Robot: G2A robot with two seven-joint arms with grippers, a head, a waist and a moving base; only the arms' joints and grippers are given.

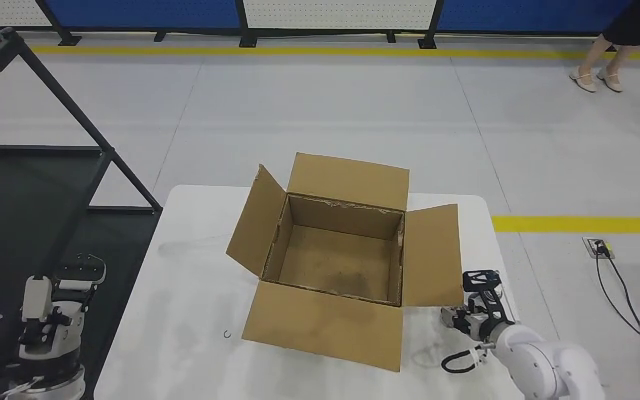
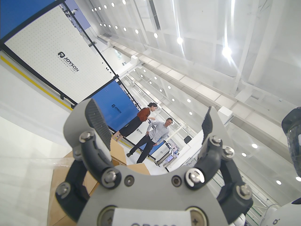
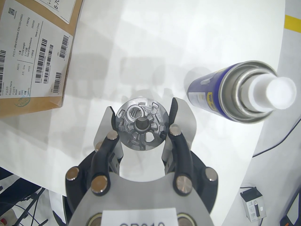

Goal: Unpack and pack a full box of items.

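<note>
While the left claw (image 2: 151, 114) hangs beyond the left edge of the surface, pads spread wide, nothing between them and aimed up at the ceiling, my work is all on the right. The box (image 1: 325, 325) sits mid-surface with its four flaps folded out, and I see nothing on its floor. Right of it, low by the near right corner, the right claw (image 3: 142, 106) is opening around a toothed metal disc (image 3: 141, 124). I cannot tell whether the disc rests on the surface or is just off it. A blue spray can (image 3: 211, 90) stands upright just beside that claw, on the side away from the box.

I judge the box emptied and the disc either being set out or starting back in. Either way I would close on it and rise straight up before any sideways move, so the finger nearest the can does not tip it. I would cross above the right flap rather than shoving through it, then lower onto the box floor before letting go. The disc looks heavy and slick, so I would go slowly.

The surface (image 1: 190, 300) is white with rounded corners. A black frame (image 1: 60, 130) stands off to its left, the pale floor (image 1: 330, 100) runs back to blue and white panels (image 1: 340, 12), and a yellow line (image 1: 560, 224) marks the floor on the right.
</note>
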